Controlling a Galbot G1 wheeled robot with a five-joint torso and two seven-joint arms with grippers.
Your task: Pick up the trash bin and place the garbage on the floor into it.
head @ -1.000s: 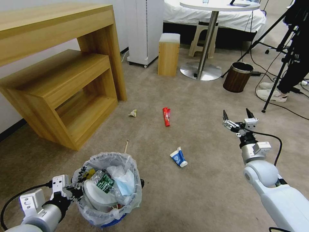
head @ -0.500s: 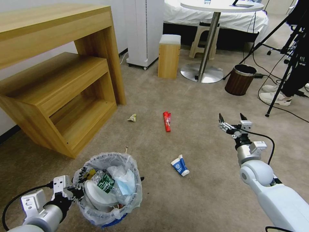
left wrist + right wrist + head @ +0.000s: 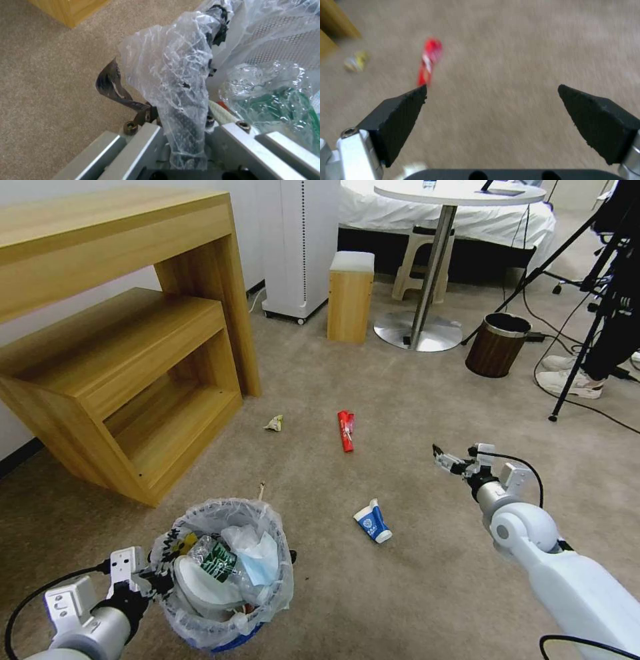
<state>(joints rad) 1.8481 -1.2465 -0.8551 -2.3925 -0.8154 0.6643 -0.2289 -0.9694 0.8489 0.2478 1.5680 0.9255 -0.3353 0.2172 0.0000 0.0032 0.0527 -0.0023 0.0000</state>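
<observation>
1. My left claw (image 3: 143, 580) is pinching the trash bin (image 3: 223, 573) rim at 7 o'clock.
2. My right claw (image 3: 453, 460) hangs wide apart at 3 o'clock.
3. The red packet (image 3: 345, 431) and paper cup (image 3: 371, 521) lie on the floor (image 3: 400, 593).

Beige floor (image 3: 413, 593); red packet (image 3: 345, 431); blue-white cup (image 3: 371, 521); clear bin liner (image 3: 280, 573) w/ yellow-black print.

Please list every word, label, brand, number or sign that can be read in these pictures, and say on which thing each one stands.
No text can be read for certain.
Crushed clear plastic bottle with green label in the bag-lined blue trash bin: white print, too small to read.
Blue-and-white paper cup on the beige carpet: round mark, unreadable.
Red packet: white marks, blurred.
Yellow-black print on the bin's plastic bag: unreadable.
</observation>
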